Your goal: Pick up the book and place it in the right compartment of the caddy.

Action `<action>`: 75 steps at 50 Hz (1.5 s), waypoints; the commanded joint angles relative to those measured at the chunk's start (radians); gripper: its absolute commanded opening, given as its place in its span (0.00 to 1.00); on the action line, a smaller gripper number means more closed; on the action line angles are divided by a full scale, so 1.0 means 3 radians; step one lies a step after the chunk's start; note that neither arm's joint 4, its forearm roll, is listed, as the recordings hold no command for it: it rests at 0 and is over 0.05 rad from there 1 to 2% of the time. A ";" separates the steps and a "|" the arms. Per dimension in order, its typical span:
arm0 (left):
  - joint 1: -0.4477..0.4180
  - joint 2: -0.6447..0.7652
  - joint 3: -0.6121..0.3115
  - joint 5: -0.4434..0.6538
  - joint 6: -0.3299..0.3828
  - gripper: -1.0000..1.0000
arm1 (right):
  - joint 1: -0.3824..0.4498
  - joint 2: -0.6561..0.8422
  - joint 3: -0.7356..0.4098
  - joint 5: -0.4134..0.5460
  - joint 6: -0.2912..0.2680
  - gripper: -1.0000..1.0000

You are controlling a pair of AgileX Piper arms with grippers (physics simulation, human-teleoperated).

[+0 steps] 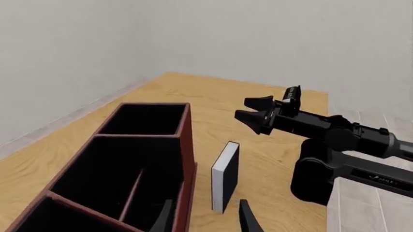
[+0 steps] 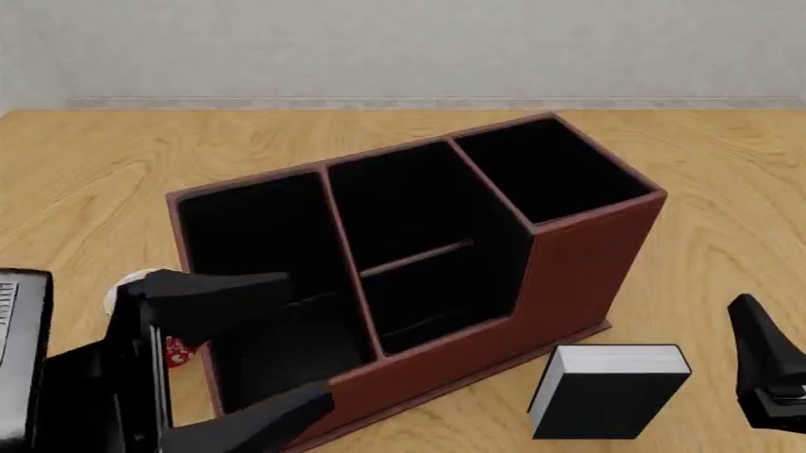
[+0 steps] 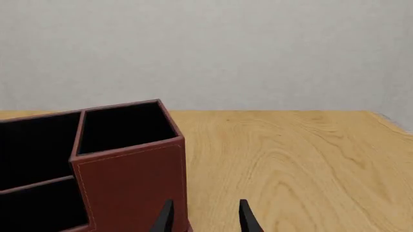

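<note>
The right gripper [image 1: 257,113] hangs released, jaws parted, above bare tabletop [image 2: 705,160]; the book [image 2: 607,391] stands upright beside it, just off the caddy [image 2: 573,264] front wall; the right compartment [image 2: 554,170] gapes unobstructed; the left gripper [image 2: 271,344] is spread over the caddy's wide end.

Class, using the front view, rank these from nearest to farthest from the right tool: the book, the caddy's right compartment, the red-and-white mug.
1. The book, standing just left of the right tool.
2. The right compartment, farther back on the table.
3. The mug, far left, mostly hidden.
</note>
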 commanded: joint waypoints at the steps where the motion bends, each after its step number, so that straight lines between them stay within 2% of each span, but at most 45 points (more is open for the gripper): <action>1: -0.0061 0.0581 -0.0036 -0.0426 -0.0003 1.00 | 0.0000 0.0001 0.0000 0.0000 0.0000 1.00; 26: -0.0261 0.1419 -0.0197 -0.0924 0.0016 1.00 | 0.0000 0.0001 0.0000 0.0000 0.0000 1.00; 32: -0.0209 0.1586 -0.0218 -0.1045 -0.0040 1.00 | 0.0001 0.0000 0.0000 0.0000 0.0000 1.00; 49: -0.0181 0.1861 -0.0257 -0.1307 0.0046 1.00 | 0.0000 0.0000 0.0000 0.0000 0.0000 1.00; 62: -0.0156 0.2272 -0.0367 -0.1519 0.0061 1.00 | 0.0000 0.0000 0.0000 0.0000 0.0000 1.00; 75: -0.0124 0.2473 -0.0461 -0.1577 0.0059 1.00 | 0.0000 0.0000 0.0000 0.0000 -0.0001 1.00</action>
